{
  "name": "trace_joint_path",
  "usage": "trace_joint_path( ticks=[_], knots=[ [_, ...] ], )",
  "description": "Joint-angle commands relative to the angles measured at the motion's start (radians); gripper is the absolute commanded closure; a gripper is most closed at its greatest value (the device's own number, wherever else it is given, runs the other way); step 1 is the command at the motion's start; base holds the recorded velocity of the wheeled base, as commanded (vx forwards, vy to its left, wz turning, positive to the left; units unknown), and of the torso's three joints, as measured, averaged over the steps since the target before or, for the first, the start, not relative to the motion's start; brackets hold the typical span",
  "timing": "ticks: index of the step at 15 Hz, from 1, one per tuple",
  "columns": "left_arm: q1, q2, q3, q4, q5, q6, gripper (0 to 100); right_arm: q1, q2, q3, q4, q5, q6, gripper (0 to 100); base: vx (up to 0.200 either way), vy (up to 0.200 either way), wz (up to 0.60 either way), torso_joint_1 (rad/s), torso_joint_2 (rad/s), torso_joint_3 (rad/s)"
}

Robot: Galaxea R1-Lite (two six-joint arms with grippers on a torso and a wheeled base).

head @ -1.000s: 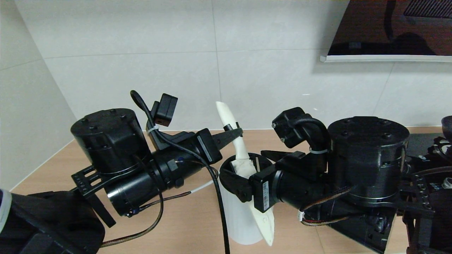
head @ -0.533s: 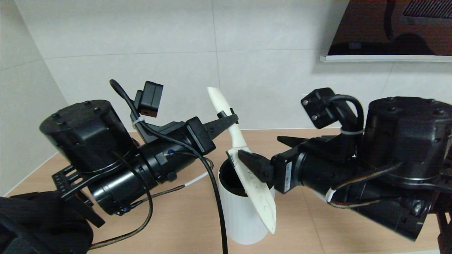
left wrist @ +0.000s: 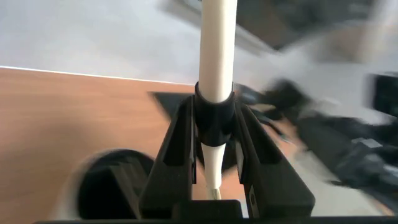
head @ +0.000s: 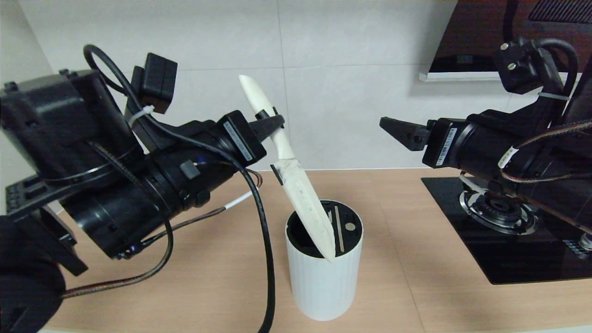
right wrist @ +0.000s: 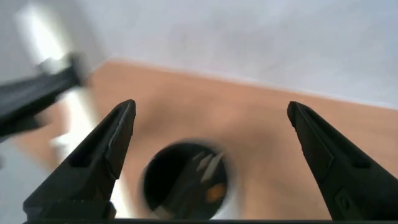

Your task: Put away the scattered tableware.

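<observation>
My left gripper (head: 273, 126) is shut on the handle of a white knife (head: 296, 185), held tilted with its blade tip down over the mouth of the white ribbed holder (head: 323, 282) on the wooden counter. The left wrist view shows the handle (left wrist: 216, 56) clamped between the fingers (left wrist: 180, 143), above the holder's dark opening (left wrist: 115, 186). My right gripper (head: 393, 127) hangs high at the right, apart from the knife. It is open, its fingers (right wrist: 99, 155) spread wide with nothing between them, and the holder (right wrist: 183, 177) lies below.
The holder's black top has slots and a round hole (head: 344, 226). A black gas hob (head: 499, 231) lies on the counter (head: 416, 286) at the right. A tiled wall (head: 333, 92) rises behind, with a dark hood (head: 481, 41) at the upper right.
My right gripper has drawn back up and to the right. My left arm has lifted the knife, so its tip now hangs over the holder's mouth.
</observation>
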Motion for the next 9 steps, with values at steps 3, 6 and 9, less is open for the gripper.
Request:
trace_joint_path(
  ticks=[3,6,9],
  knots=[
    [-0.045,-0.018,-0.091,0.045,0.085,0.208,100,-0.039,-0.005,-0.006,-0.001,-0.003,0.001,0,0.000,0.000,0.00,0.000,0.00,0.000],
    [-0.160,0.068,-0.034,-0.073,0.357,0.412,100,-0.040,0.020,0.001,-0.051,-0.009,0.002,0,0.000,0.000,0.00,0.000,0.00,0.000],
    [-0.180,0.178,0.006,-0.366,0.447,0.599,100,-0.046,0.010,0.003,-0.056,-0.009,0.001,0,0.000,0.000,0.00,0.000,0.00,0.000]
  ],
)
